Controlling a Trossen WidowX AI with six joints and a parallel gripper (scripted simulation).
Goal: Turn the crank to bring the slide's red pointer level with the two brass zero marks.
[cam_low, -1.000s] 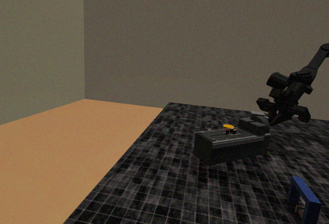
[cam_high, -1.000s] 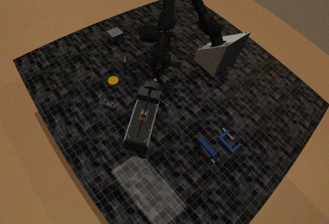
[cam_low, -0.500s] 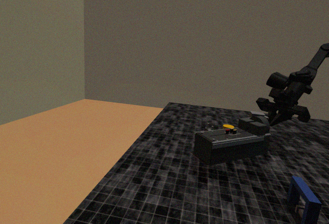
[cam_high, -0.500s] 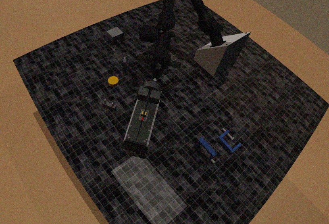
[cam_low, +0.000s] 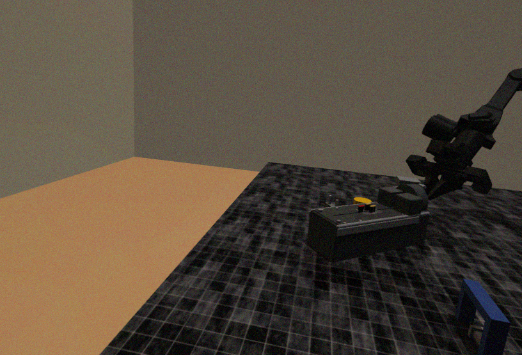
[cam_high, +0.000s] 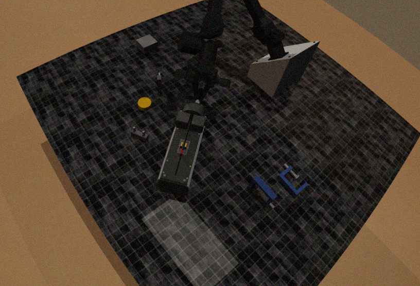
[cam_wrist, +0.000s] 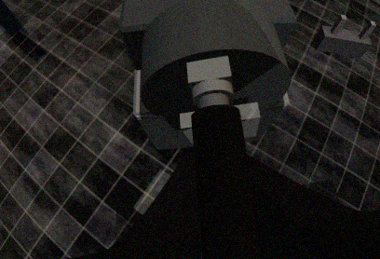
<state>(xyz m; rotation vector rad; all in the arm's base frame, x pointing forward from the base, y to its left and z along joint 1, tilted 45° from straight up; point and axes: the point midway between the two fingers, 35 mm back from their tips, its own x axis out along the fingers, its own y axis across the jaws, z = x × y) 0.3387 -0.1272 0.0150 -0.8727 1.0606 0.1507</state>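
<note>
The machine, a long dark grey box (cam_high: pixel 187 164) (cam_low: pixel 381 239), carries a slide slot on top. Its red pointer (cam_high: pixel 181 151) (cam_low: pixel 361 206) sits off the brass zero marks (cam_high: pixel 185 145) (cam_low: pixel 372 206), a little toward the end away from the crank. At the crank end, a half-round hood (cam_high: pixel 194 107) (cam_wrist: pixel 210 25) covers the pale crank arm (cam_wrist: pixel 209 70). My gripper (cam_high: pixel 197 98) (cam_low: pixel 428 196) (cam_wrist: pixel 218 110) is shut on the crank handle (cam_wrist: pixel 213 99), a black cylinder. The dark fingers hide the rest of the handle.
A yellow disc (cam_high: pixel 144 102) (cam_low: pixel 362 200) and a small two-pegged block (cam_high: pixel 139 134) (cam_wrist: pixel 346 41) stand beside the machine. Two blue brackets (cam_high: pixel 264 187) (cam_high: pixel 288 184) lie on the other side. A pale flat rectangle (cam_high: pixel 190 242) lies beyond the far end. A grey block (cam_high: pixel 146 40) stands farther back.
</note>
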